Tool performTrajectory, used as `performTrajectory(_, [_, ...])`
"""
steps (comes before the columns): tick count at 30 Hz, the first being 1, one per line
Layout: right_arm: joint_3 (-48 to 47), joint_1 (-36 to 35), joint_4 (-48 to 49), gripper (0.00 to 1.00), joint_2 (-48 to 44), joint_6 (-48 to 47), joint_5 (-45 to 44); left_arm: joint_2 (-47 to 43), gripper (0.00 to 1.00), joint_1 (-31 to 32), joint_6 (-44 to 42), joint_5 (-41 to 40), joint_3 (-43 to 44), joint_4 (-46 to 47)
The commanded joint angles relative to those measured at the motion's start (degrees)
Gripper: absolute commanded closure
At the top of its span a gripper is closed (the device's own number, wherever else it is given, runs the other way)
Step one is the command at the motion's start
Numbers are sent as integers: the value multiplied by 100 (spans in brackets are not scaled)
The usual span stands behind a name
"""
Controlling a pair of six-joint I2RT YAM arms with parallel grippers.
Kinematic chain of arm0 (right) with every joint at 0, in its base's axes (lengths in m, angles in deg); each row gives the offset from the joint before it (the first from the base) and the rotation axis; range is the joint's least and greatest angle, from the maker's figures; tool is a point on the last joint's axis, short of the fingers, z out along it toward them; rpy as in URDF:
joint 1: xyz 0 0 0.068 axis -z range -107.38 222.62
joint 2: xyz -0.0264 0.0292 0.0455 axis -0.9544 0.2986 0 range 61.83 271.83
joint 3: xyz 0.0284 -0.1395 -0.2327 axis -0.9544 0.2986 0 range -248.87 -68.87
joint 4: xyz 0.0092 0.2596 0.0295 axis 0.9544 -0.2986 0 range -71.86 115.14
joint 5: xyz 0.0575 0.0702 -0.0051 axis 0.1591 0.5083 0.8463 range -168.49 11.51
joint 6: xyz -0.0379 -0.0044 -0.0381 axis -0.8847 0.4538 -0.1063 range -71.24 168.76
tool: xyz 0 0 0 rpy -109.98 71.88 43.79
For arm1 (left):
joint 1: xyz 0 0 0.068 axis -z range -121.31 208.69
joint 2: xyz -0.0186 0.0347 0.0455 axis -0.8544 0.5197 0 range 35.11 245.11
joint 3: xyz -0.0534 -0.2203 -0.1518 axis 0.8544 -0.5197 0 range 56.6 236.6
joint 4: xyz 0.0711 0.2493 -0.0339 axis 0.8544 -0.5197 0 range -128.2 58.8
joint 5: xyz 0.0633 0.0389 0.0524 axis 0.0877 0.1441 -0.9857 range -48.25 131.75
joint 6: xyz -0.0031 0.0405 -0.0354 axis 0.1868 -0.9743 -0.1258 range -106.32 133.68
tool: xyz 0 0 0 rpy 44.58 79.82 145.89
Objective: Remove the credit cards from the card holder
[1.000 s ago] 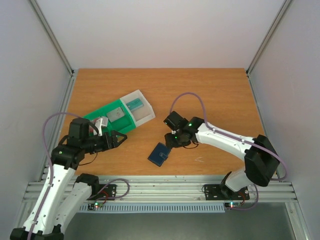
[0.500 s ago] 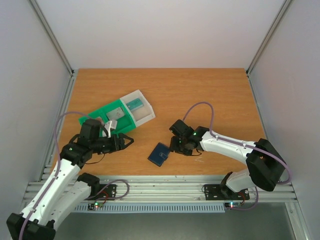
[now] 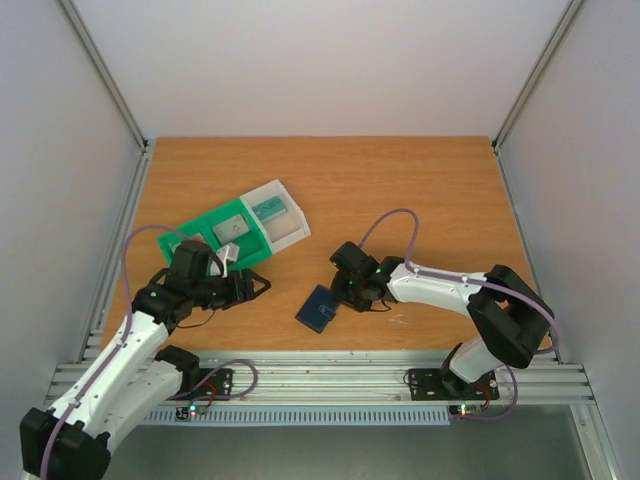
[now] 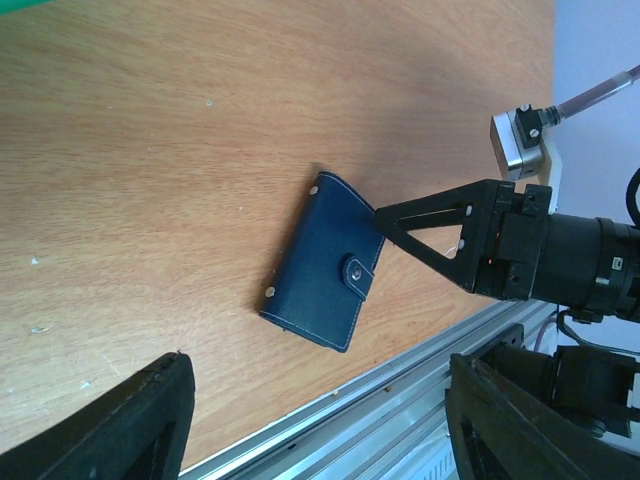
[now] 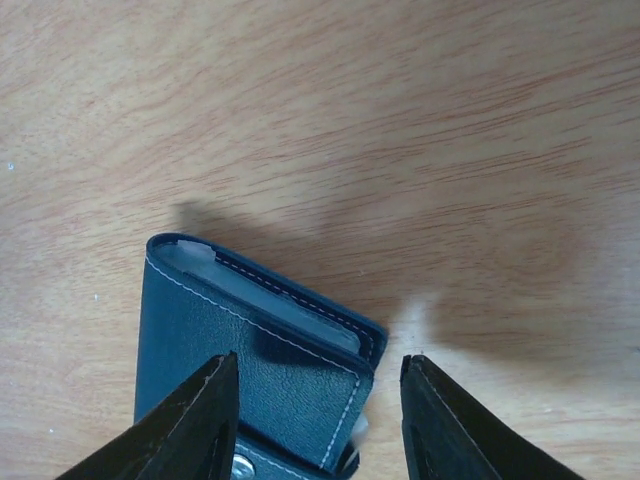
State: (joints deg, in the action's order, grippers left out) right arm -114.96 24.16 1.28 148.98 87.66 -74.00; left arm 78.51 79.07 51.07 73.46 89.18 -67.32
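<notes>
Roughly: one card holder (image 3: 318,308) lies flat and closed on the wooden table (image 3: 420,190), blue face up, its tab snapped shut. All places below are taken from it.

- Right gripper (image 5: 318,362): at the holder's far right edge, jaws spread, one finger on each side of the corner. It grips nothing. The left wrist view shows one finger (image 4: 430,225) with its tip at the holder's edge.
- Left gripper (image 4: 318,358): left of the holder and well apart from it, jaws wide, nothing held. Bare wood lies between it and the holder.
- Tray (image 3: 252,243): green and white, beyond the holder and to its left. The left arm hides part of its green end, so the compartments cannot be counted.
- Cards counted in the tray: three, one partly hidden by the left arm. A teal card (image 3: 268,209) lies in the white end and a pale grey card (image 3: 232,228) in the green section beside it.
- Holder's mouth: the right wrist view shows a pale strip (image 5: 262,292) just inside the top edge, possibly card edges; the view is too tight to count them.
- Fittings on the holder: one snap stud (image 4: 357,270), two small corner rivets, white stitching around the edge.
- Aluminium rail (image 3: 330,375): just on the near side of the holder.
- Purple cable (image 3: 395,215): loops over the right arm, right of the holder.
</notes>
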Motion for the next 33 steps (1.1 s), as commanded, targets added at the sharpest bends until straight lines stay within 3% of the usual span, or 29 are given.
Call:
performTrajectory(1, [14,-100,390,56,202,269,47,33,31,40,59,-141,-152,385])
performTrajectory(11, [-1016,-118,600,58,935,-882,378,68,32,36,155,-198,-375,581])
performTrajectory(17, [-1500,-183,-449,57,880,-1426,-33,-20,32,36,146,-240,-341,481])
performTrajectory(23, [-1745,-710,-1503,58,668,-1810,-829,-262,32,36,163,-396,-344,326])
performTrajectory(33, [-2147,-1261,-1652,62,1113,-1992,-864,-644,31,37,253,-583,-289,80])
